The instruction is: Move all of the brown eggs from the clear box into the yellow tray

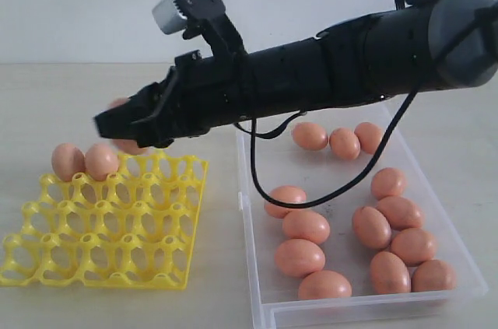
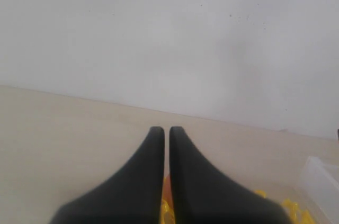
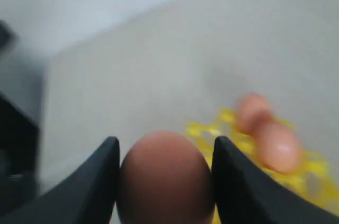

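**One egg pinched near the tray, thirteen loose in the box**

My right gripper (image 3: 166, 140) pinches a smooth, matte orange-brown oval egg (image 3: 165, 181) between two black, tapering fingers (image 3: 103, 181). The rounded shell fills the gap and touches both flat inner faces. My arm stretches across from the right, and the gripper is moving fast, high up by the bright yellow plastic egg tray (image 1: 117, 243). The tray is an open square lattice of cups with pointed posts. Whether the held egg is over a cup or just beyond the rim, I cannot tell.

Two brown eggs (image 1: 68, 160) stand side by side, touching, in the tray's far-left cups.

The shallow rectangular translucent plastic box (image 1: 373, 307), low-walled, lies just beside the tray on its right. Thirteen brown eggs lie loose on its floor, three in a row at the far end and the others clustered nearer. A thin black cable (image 1: 311, 203) loops down from my arm over them.

My left gripper (image 2: 166, 128) has its smooth, curved black fingers pressed together with only a hairline slit between them, and it holds nothing. It is above the pale matte tabletop (image 2: 63, 128).
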Available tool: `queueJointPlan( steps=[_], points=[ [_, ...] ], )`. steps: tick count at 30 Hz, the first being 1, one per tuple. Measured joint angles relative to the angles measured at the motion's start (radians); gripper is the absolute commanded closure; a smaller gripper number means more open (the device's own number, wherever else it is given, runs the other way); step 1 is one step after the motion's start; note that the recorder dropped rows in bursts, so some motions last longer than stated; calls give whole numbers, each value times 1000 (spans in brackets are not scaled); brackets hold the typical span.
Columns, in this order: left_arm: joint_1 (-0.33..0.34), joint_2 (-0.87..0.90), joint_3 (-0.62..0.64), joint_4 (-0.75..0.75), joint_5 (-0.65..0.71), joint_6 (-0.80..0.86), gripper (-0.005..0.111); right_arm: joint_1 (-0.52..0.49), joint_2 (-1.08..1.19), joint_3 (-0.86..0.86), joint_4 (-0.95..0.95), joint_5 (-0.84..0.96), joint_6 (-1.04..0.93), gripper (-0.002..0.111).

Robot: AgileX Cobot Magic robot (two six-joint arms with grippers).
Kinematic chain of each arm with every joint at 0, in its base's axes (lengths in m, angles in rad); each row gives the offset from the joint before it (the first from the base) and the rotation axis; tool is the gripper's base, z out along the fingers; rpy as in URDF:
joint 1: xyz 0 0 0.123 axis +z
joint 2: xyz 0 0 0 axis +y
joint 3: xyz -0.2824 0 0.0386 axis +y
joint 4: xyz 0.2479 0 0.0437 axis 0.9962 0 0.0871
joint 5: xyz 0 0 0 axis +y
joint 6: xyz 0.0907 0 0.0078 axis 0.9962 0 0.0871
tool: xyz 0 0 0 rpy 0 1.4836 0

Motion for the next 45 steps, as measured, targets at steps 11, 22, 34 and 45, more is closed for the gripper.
queueJointPlan(
  steps=[11,22,34,45],
  points=[
    [0,0,0,0,0,0,103,-2,-28,-2,-970,-297,730,109],
    [0,0,0,0,0,0,103,-11,-38,98,-1084,-1316,1121,109],
    [0,0,0,0,0,0,103,-140,-46,96,-1459,-243,1309,109],
    [0,0,0,0,0,0,103,-179,-49,96,-1757,-337,1594,109]
  ],
)
